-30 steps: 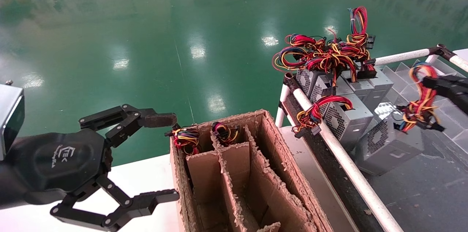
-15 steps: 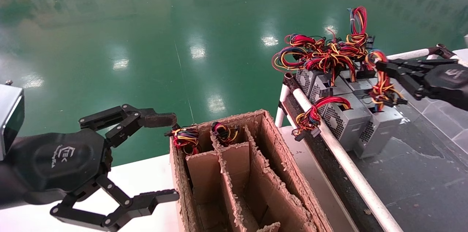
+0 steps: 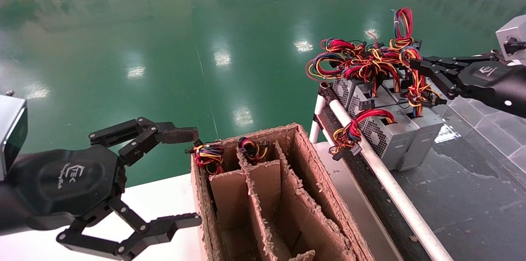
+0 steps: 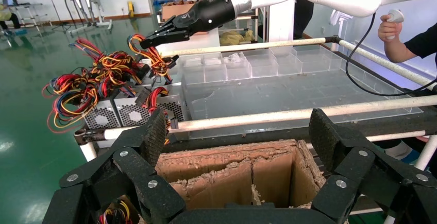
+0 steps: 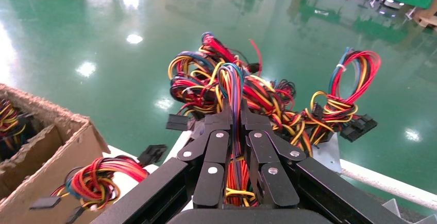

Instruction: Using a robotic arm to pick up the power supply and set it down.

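Brown cardboard divider box [image 3: 287, 195] on white table [image 3: 164, 199], w/ wire bundles in 2 far compartments. Glossy green floor [image 3: 185, 47] behind. White pipe rail [image 3: 382, 174] just beside box.

Head view: high, angled forward and down; cardboard divider box [image 3: 267, 195] at 6 o'clock, power supplies [image 3: 386, 129] on the cart at 2 o'clock, green floor [image 3: 205, 26] beyond.

Left wrist view: low, close behind its own spread fingers [image 4: 149, 136], facing across the box [image 4: 232, 172] toward the cart rail [image 4: 288, 116].

Right wrist view: tight along its own fingers [image 5: 216, 152], pressed up to the wire bundle [image 5: 232, 95].

Shared by all three: wire bundles, box rim.
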